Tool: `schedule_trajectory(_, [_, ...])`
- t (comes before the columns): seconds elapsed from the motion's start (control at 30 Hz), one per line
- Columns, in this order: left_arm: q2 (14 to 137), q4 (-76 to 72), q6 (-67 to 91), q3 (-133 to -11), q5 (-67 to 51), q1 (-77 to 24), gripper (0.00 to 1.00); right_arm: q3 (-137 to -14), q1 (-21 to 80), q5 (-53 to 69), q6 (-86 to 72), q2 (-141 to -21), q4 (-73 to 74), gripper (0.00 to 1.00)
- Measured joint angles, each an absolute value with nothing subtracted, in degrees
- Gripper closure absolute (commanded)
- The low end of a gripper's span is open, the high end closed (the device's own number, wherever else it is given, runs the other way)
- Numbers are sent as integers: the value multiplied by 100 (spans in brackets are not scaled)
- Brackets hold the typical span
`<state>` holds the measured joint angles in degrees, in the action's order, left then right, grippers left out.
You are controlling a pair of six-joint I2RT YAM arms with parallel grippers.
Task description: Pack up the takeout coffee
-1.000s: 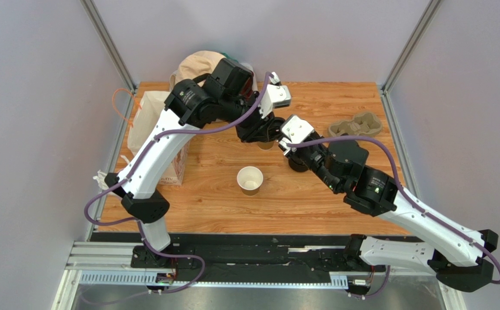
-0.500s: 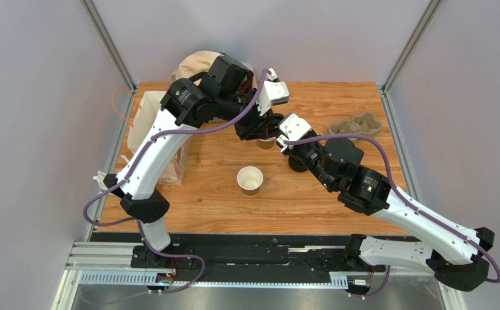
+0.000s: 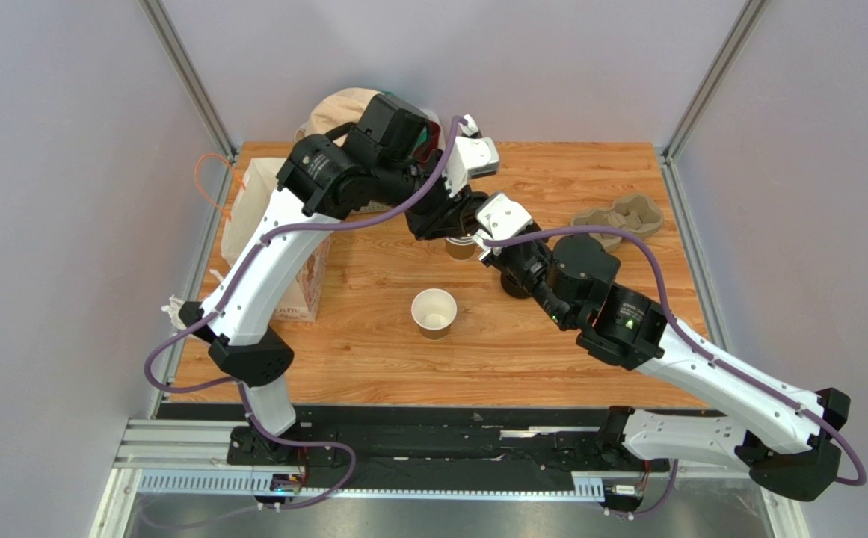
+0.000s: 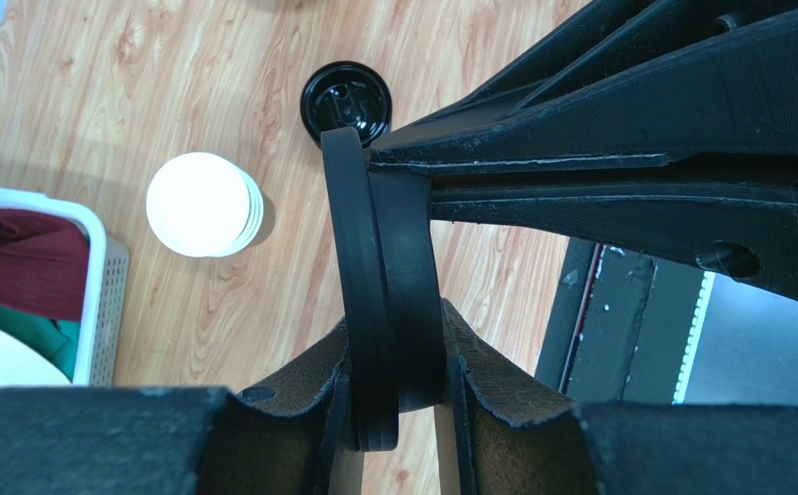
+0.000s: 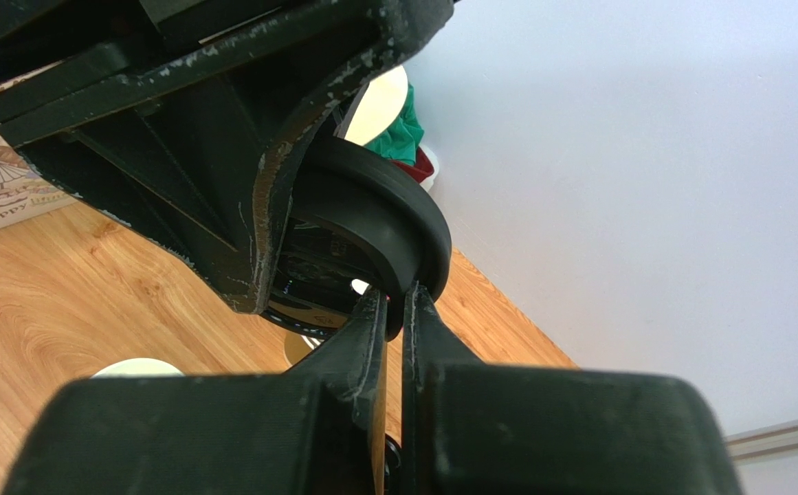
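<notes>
Top camera looks down; close wrist cameras share the wooden table (image 3: 360, 336)

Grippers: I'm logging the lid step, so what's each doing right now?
Left gripper: closed on the black lid.
Right gripper: closed, pinching the same lid's rim.

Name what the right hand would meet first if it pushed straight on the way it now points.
The black lid held edge-on in the left hand. The right hand seems to touch its rim at the fingertips, though depth is unclear.
</notes>
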<state>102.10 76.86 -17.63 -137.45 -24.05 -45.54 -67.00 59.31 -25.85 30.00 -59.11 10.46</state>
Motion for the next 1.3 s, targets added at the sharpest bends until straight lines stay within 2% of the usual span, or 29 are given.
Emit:
schedule_trajectory(0.23, [10210,7673,-1785,-13745,-2410,-4554,96,-6700,5931,-2589,3000,-5894,1048,100])
schedule_trajectory(0.33, [10202,7644,-1791,-13745,-2432,-4556,92,-6700,5931,-2585,3000,-5865,1052,100])
schedule_trajectory(0.37, [10200,7644,-1796,-13745,-2436,-4560,86,-6700,5931,-2571,2998,-5854,1055,100])
schedule_trajectory(0.43, [10195,7640,-1811,-13745,-2447,-4565,83,-6700,5931,-2543,2980,-5830,1072,100])
schedule_trajectory(0.53, [10191,7647,-1837,-13745,-2456,-4574,68,-6700,5929,-2486,2932,-5795,1135,100])
schedule_trajectory(0.57, [10191,7649,-1844,-13745,-2456,-4578,58,-6700,5927,-2469,2917,-5787,1155,100])
schedule_trajectory(0.63, [10191,7664,-1896,-13745,-2477,-4593,54,-6702,5916,-2408,2884,-5767,1192,100])
schedule_trajectory(0.67, [10191,7690,-1922,-13745,-2491,-4606,33,-6702,5916,-2383,2871,-5763,1212,100])
schedule_trajectory(0.7, [10189,7706,-1964,-13740,-2488,-4617,18,-6702,5911,-2355,2867,-5754,1267,100])
schedule_trajectory(1.03, [10149,7741,-2102,-13646,-2388,-4646,12,-6702,5905,-2174,2808,-5736,1573,100])
schedule_trajectory(1.3, [9953,7758,-2018,-13906,-1678,-4539,9,-6702,5905,-2171,2803,-5669,1570,100])
